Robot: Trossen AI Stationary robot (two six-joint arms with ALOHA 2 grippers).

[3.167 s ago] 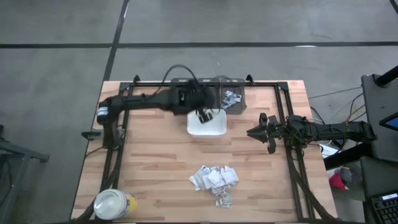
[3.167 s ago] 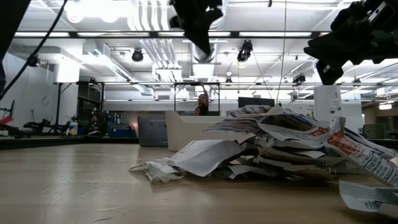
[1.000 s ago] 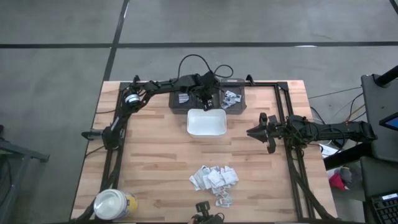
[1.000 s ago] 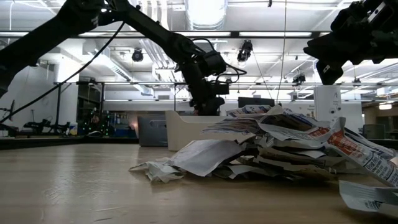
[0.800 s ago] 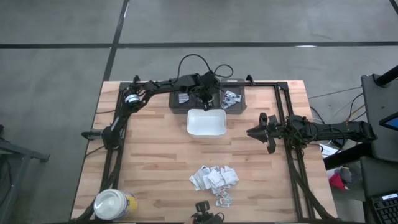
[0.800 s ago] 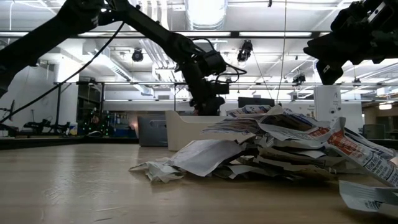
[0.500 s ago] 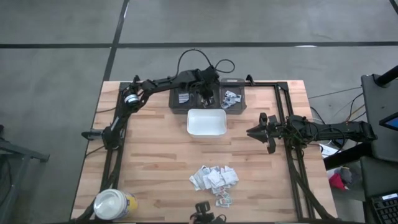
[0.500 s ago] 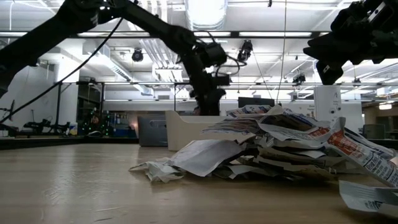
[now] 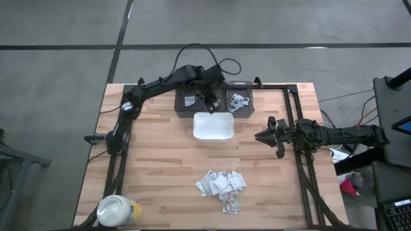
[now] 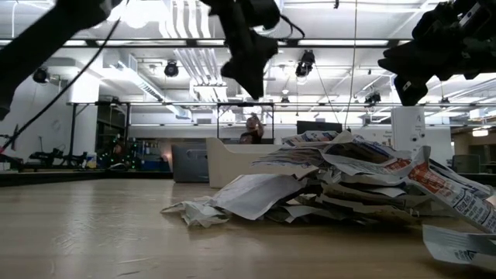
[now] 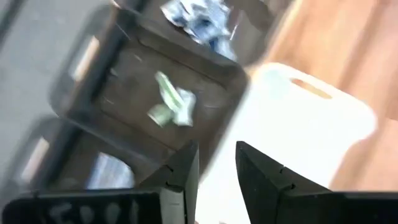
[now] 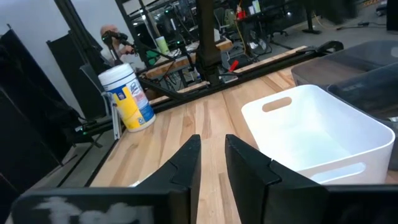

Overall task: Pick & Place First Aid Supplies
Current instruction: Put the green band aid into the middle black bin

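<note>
I see a wooden worktop on a grey floor. A white tray sits near the middle, toward twelve o'clock. Right behind it is a dark box with sections. A yellow jar with a white lid stands at seven o'clock.

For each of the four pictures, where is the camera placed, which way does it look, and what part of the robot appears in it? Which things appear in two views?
High view: above, looking straight down at the table; both arms show.
Low view: at table-top height, facing the pile of packets; both arms enter from above.
Left wrist view: on the left arm, looking past the left claw at the dark bin and white tray.
Right wrist view: on the right arm, looking past the right claw at the tray and the jar.
Shared: both wrist views show the white tray.
</note>
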